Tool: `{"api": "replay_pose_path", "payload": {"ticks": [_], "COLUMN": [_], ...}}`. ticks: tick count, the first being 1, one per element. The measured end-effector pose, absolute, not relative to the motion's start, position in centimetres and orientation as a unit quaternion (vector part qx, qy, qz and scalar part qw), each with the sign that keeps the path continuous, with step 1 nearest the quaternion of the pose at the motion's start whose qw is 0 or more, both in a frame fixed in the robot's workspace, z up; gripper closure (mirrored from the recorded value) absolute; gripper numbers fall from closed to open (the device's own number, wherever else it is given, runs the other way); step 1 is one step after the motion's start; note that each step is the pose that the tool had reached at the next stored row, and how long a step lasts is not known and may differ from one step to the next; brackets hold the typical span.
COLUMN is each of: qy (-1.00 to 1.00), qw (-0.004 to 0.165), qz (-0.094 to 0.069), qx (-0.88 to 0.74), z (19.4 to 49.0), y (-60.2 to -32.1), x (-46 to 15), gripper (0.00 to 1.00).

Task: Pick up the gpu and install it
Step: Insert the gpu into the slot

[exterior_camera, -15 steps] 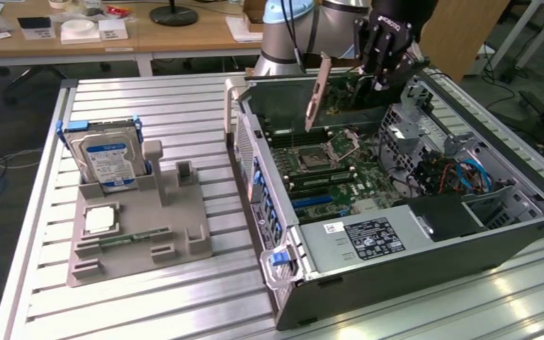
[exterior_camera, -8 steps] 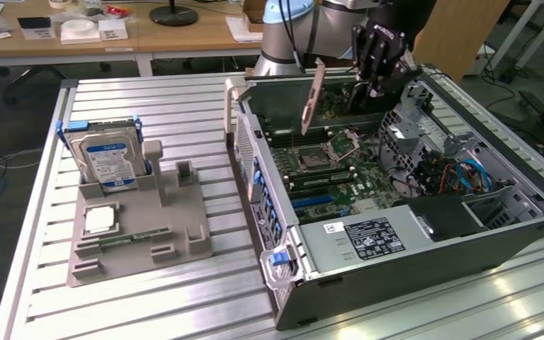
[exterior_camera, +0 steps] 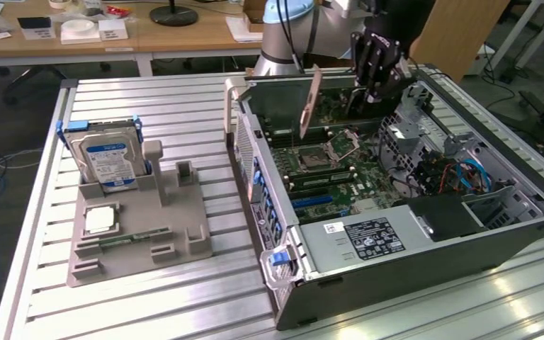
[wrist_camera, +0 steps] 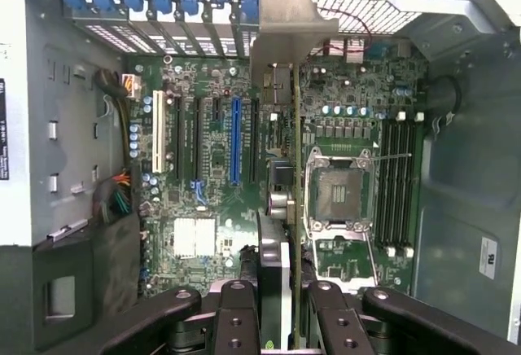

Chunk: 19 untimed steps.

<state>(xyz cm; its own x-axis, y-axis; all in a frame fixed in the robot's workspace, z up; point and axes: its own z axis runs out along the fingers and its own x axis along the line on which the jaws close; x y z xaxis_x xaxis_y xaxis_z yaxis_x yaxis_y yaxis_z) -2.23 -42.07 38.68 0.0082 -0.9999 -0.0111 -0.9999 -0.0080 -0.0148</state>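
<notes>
The gripper is clamped on the gpu, holding it edge-down over the open computer case, at about twelve o'clock of the motherboard. The card looks light, stiff and fragile; it is best held by its top edge, away from the components.

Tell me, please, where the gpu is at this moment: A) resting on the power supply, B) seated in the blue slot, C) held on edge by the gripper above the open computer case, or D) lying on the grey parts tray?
C: the gripper holds the gpu on edge over the motherboard of the open case, not yet seated.
</notes>
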Motion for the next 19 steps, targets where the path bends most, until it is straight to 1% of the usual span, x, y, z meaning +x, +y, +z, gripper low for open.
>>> {"api": "replay_pose_path", "payload": {"ticks": [8, 14, 19], "qy": [0.717, 0.719, 0.719], "qw": [0.009, 0.023, 0.023], "qz": [-0.002, -0.015, -0.015], "qx": [-0.697, -0.694, -0.694], "z": [38.1, 37.7, 36.8], "y": [-42.1, -42.1, -42.1], "x": [-2.4, -2.7, -2.8], "gripper": [0.72, 0.72, 0.72]}}
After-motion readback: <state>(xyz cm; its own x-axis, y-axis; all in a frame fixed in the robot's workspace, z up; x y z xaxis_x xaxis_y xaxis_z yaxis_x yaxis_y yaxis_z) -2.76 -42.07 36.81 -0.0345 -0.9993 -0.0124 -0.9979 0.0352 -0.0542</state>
